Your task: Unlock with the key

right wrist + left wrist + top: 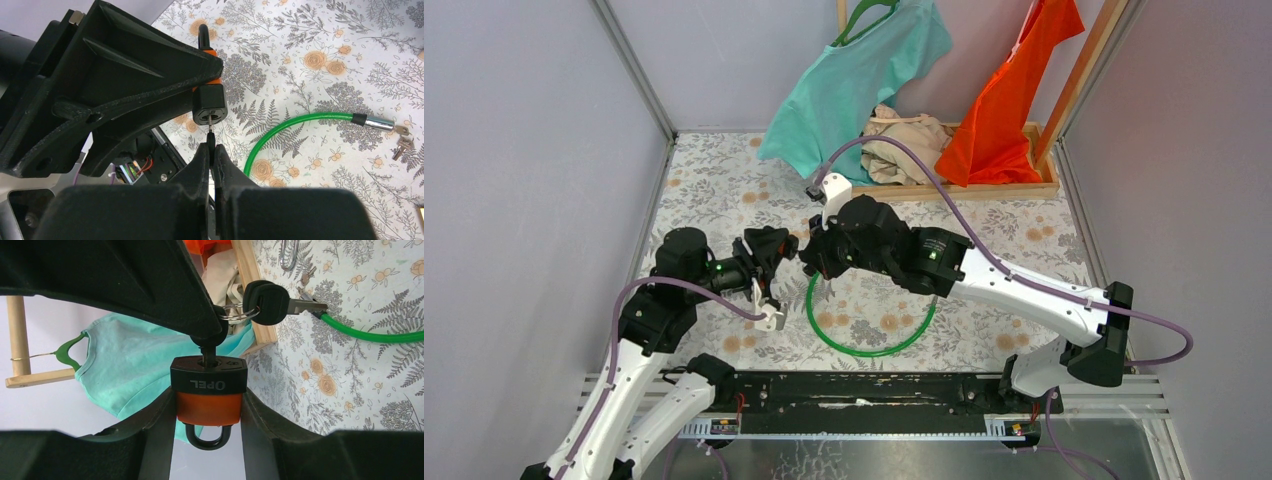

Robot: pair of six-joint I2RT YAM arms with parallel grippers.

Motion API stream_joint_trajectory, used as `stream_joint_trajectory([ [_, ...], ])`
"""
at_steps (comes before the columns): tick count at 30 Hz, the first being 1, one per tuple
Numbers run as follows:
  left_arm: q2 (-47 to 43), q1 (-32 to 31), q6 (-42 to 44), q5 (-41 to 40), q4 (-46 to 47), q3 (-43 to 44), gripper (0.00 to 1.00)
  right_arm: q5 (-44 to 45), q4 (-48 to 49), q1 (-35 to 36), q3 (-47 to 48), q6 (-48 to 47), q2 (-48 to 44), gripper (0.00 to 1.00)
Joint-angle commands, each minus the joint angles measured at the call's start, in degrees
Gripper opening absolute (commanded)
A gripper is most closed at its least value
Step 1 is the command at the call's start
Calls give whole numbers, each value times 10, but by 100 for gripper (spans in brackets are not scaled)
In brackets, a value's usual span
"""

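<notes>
At the padlock [208, 385] keyhole, key [212, 131] blade just inside.
Body gripped by left hand [208, 415]; key pinched in right hand [212, 155], bow hidden; open air round padlock.

Padlock [209, 390], orange w/ black end, is clamped betw. left gripper [209, 412] fingers. Key [207, 351] is held at its keyhole by right gripper [210, 334]. Spare key [267, 300] is hung from ring [232, 316]; green cable [370, 332] is laid on tabletop [350, 390].

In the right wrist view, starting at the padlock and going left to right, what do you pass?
padlock → green cable → chrome end piece → small keys
</notes>
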Motion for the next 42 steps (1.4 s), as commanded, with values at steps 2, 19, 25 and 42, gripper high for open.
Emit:
stream_joint_trajectory([
  [2, -18, -9, -15, 70, 119, 1, 0, 34, 94, 7, 21, 23, 25, 0],
  [19, -27, -17, -72, 77, 201, -12, 0, 65, 174, 13, -1, 28, 39, 0],
  [25, -53, -21, 13, 101, 200, -40, 0, 66, 196, 11, -17, 39, 27, 33],
  [42, -56, -21, 19, 70, 194, -37, 0, 34, 238, -2, -89, 27, -60, 51],
])
